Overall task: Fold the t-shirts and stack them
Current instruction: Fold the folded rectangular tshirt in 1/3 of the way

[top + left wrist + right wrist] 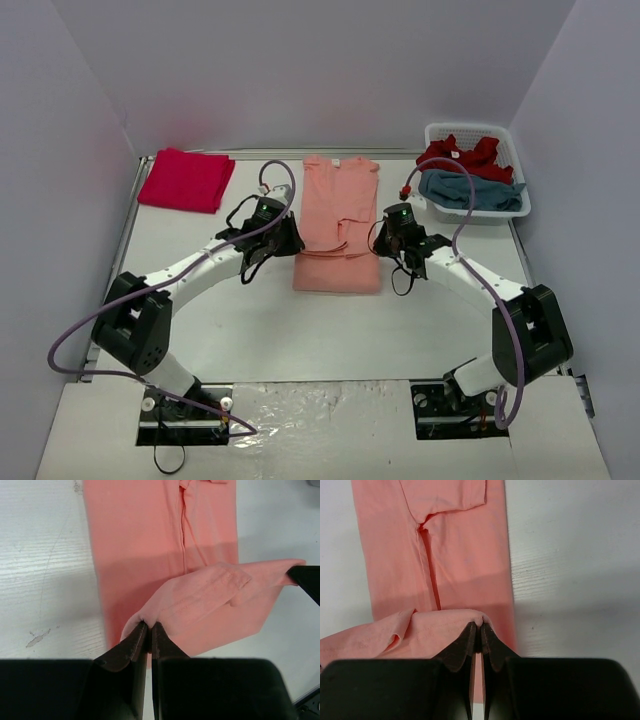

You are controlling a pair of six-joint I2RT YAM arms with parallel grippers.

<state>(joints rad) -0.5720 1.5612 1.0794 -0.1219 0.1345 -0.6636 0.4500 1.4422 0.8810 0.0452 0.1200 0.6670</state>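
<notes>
A salmon-orange t-shirt [338, 215] lies lengthwise in the middle of the table, folded into a narrow strip. My left gripper [149, 626] is shut on its lifted near hem at the left corner. My right gripper [480, 625] is shut on the same hem at the right corner, and the cloth [425, 625] sags between the two. From above, the left gripper [290, 238] and right gripper [385, 240] flank the shirt at mid-length. A folded crimson t-shirt [186, 179] rests at the back left. Red [462, 155] and teal-blue [468, 189] tees are heaped in the basket.
The white slotted basket [516, 150] stands at the back right corner. Grey walls close off the left, back and right sides. Purple cables loop off both arms above the table.
</notes>
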